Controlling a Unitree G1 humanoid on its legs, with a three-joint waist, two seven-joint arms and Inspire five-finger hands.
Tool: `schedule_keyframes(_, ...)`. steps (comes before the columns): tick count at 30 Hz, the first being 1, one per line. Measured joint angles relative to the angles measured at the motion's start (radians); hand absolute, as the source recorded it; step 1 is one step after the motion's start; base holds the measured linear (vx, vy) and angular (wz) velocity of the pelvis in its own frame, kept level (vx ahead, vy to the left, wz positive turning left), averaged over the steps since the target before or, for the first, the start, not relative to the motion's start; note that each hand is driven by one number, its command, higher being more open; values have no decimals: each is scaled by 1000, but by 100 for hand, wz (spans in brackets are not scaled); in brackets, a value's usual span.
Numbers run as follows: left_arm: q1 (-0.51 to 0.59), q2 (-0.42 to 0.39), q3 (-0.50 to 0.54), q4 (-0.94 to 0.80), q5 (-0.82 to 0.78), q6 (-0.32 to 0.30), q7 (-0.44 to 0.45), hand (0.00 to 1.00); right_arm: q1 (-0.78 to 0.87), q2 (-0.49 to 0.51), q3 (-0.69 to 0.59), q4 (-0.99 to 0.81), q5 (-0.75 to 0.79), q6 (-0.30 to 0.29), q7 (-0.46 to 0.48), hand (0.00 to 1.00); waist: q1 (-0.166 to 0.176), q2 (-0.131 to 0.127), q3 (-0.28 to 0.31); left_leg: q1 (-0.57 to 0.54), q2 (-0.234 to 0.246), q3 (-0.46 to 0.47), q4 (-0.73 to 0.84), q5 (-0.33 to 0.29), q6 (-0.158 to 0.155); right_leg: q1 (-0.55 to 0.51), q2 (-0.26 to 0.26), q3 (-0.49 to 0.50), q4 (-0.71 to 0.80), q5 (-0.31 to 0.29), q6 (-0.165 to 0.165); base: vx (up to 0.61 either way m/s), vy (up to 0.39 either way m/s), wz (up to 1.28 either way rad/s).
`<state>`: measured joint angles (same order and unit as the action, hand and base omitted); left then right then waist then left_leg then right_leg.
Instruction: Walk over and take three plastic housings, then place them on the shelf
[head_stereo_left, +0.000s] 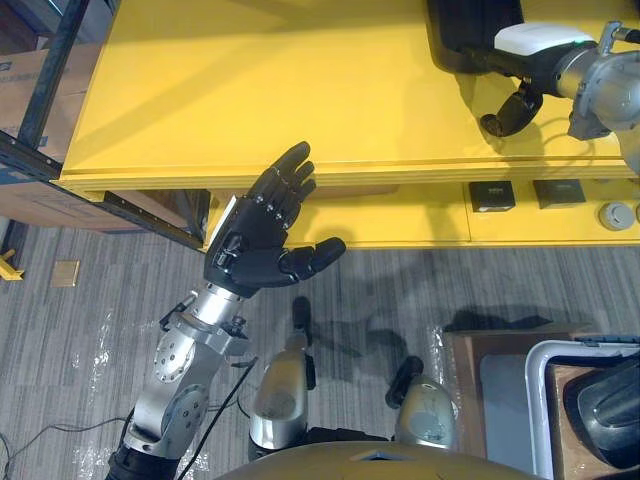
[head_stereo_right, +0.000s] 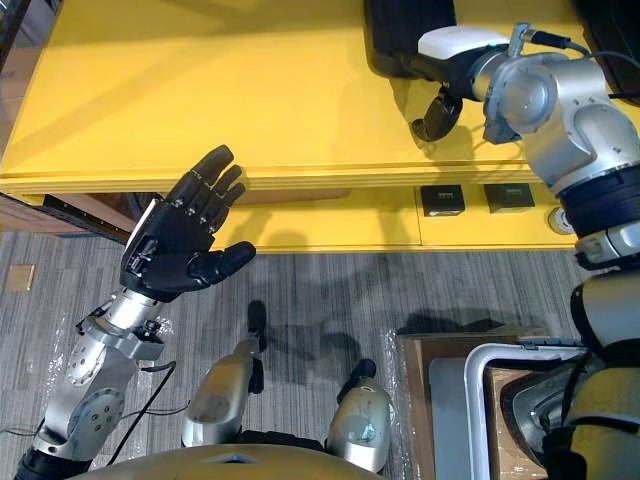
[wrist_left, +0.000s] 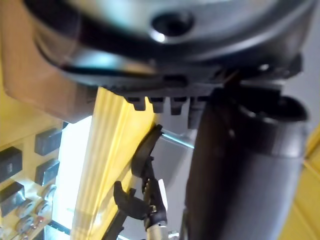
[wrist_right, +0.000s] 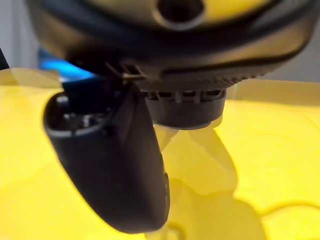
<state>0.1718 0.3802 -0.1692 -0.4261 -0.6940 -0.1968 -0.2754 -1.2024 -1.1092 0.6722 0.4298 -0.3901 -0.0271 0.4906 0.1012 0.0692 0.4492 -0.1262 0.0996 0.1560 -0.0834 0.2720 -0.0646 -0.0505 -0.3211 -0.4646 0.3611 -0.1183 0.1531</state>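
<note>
A black plastic housing lies on the top board of the yellow shelf, at its far right. My right hand, with its white back cover, rests against the housing's near edge. It does not hold the housing. My left hand is open and empty, with fingers straight, in front of the shelf's front edge. In the left wrist view the shelf edge runs past the thumb. Another black housing lies in a bin at the lower right.
The pale bin stands on a brown cardboard box at my right. Two small black boxes and a round grey part sit on the lower yellow board. A cardboard box in a dark rack stands at the left.
</note>
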Motion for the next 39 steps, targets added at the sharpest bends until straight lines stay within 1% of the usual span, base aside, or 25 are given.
schedule_keyframes(3,5,1,0,-1,3,0,-15,100,36,-4,-20,-68,-30,-2,35,100,-3,-4,-2,12,0,6,0,-3,0,8,0,4,-3,1,2,3,-37,-5)
schedule_keyframes(5,14,2,-1,-1,12,0,-18,100,64,-8,-32,-106,-34,-2,48,100,-7,-10,-5,16,2,7,0,-8,-5,17,4,4,-12,4,5,7,-42,-2)
schedule_keyframes(7,34,12,-3,-1,35,1,-18,100,103,-9,-44,-147,-35,-1,73,100,-10,-33,-20,16,4,9,0,-9,-4,17,7,6,-17,5,6,18,-38,-2)
schedule_keyframes(11,37,28,-8,0,37,3,-18,100,150,-9,-47,-183,-36,-1,119,100,-8,-65,-48,19,8,14,0,-10,-3,20,12,8,-23,5,6,26,-55,-3)
schedule_keyframes(13,37,28,-13,1,38,3,-18,100,162,-9,-47,-195,-37,-1,128,100,-7,-66,-50,27,8,16,0,-12,-3,28,12,8,-26,6,7,8,-33,-3)
schedule_keyframes(14,41,28,-14,1,38,3,-19,100,173,-9,-47,-204,-37,-2,135,100,-8,-64,-56,32,8,17,0,-22,-12,34,13,8,-32,6,7,0,0,0)
schedule_keyframes(18,64,28,-14,1,38,3,-21,100,189,-11,-47,-211,-38,-1,138,100,-9,-62,-74,32,9,20,0,-24,-9,34,14,8,-37,6,7,2,-23,-1)
schedule_keyframes(21,66,28,-15,4,38,3,-22,100,191,-26,-47,-211,-62,0,137,100,-6,-54,-80,30,13,24,0,-24,-9,36,21,10,-50,14,8,8,-41,-3)
schedule_keyframes(25,66,28,-15,4,38,3,-22,100,191,-29,-47,-210,-76,2,131,100,-5,-53,-80,30,14,25,0,-21,-6,36,22,13,-50,15,9,15,-39,-1)
schedule_keyframes(29,66,28,-15,5,40,3,-22,100,191,-29,-48,-209,-108,4,74,100,-6,-52,-82,30,14,26,0,-20,-5,36,22,13,-51,15,9,18,-40,0)
schedule_keyframes(31,68,27,-16,10,40,3,-22,100,191,-29,-48,-201,-118,13,35,100,-5,-51,-94,30,13,26,0,-20,-5,36,22,12,-54,16,9,14,-22,0)
schedule_keyframes(32,72,27,-18,25,40,3,-23,100,191,-29,-49,-194,-118,15,6,100,-4,-48,-111,30,13,27,0,-20,-5,39,24,12,-61,17,11,28,-37,0)
schedule_keyframes(34,78,27,-21,35,40,3,-23,100,191,-29,-57,-190,-117,15,-28,100,-5,-45,-126,30,13,26,0,-20,-5,43,25,9,-68,18,12,32,-43,1)
schedule_keyframes(35,80,27,-22,35,40,3,-24,100,190,-29,-78,-190,-114,15,-60,100,-7,-43,-130,31,14,25,0,-21,-6,45,26,8,-68,18,12,17,-40,1)
schedule_keyframes(39,83,26,-22,35,39,3,-30,100,190,-29,-119,-190,-112,13,-117,100,-16,-36,-135,35,14,25,0,-21,-6,50,26,8,-69,19,12,-4,-17,0)
